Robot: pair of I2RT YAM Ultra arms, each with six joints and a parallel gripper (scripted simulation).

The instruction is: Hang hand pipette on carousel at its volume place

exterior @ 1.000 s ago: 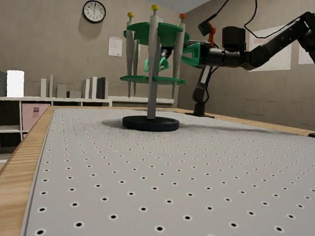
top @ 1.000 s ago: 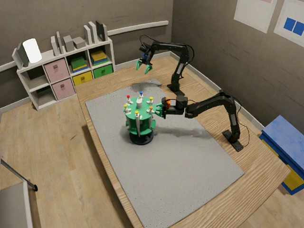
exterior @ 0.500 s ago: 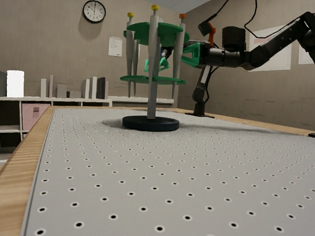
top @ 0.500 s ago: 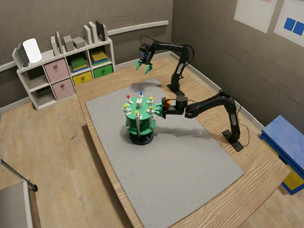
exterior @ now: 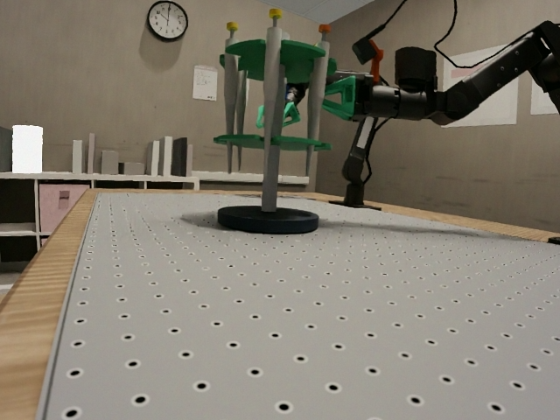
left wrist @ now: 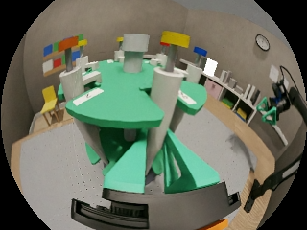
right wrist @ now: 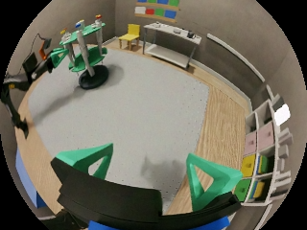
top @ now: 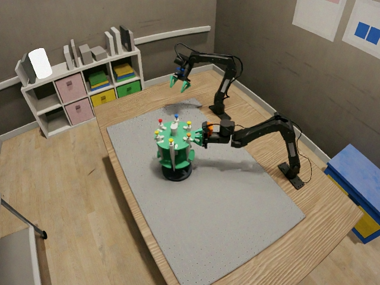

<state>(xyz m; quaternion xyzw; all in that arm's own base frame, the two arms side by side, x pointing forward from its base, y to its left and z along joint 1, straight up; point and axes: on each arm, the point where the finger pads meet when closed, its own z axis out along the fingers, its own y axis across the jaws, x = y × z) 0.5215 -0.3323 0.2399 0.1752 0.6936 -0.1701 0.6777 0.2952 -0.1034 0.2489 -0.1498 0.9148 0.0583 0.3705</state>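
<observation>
Grey perforated board (top: pixel 214 199) (exterior: pixel 280 325) (left wrist: pixel 43 153) (right wrist: pixel 144 96) lay under the carousel (top: pixel 167 138) (exterior: pixel 300 48) (left wrist: pixel 115 91) (right wrist: pixel 90 32). The left gripper (top: pixel 199 138) (exterior: pixel 338 99) (left wrist: pixel 154 130) (right wrist: pixel 69 49) had its fingers closed around the body of a yellow-buttoned pipette (top: pixel 189 123) (left wrist: pixel 165 93), upright at the carousel's edge; its hook's seating could not be told. Beside it stood an orange-buttoned pipette (top: pixel 188 138) (exterior: pixel 320 67) (left wrist: pixel 72 83). Well apart, the right gripper (top: pixel 180 84) (exterior: pixel 277 116) (left wrist: pixel 258 113) (right wrist: pixel 151 153) hung with fingers spread, holding nothing.

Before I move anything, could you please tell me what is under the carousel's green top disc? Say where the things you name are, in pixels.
Under the top disc (top: pixel 167 135) (exterior: pixel 253 47) (left wrist: pixel 115 98) are pipette shafts, the central post (exterior: pixel 270 180) and a lower green disc (exterior: pixel 246 141). Its underside around the post is partly covered by the front pipette.
</observation>
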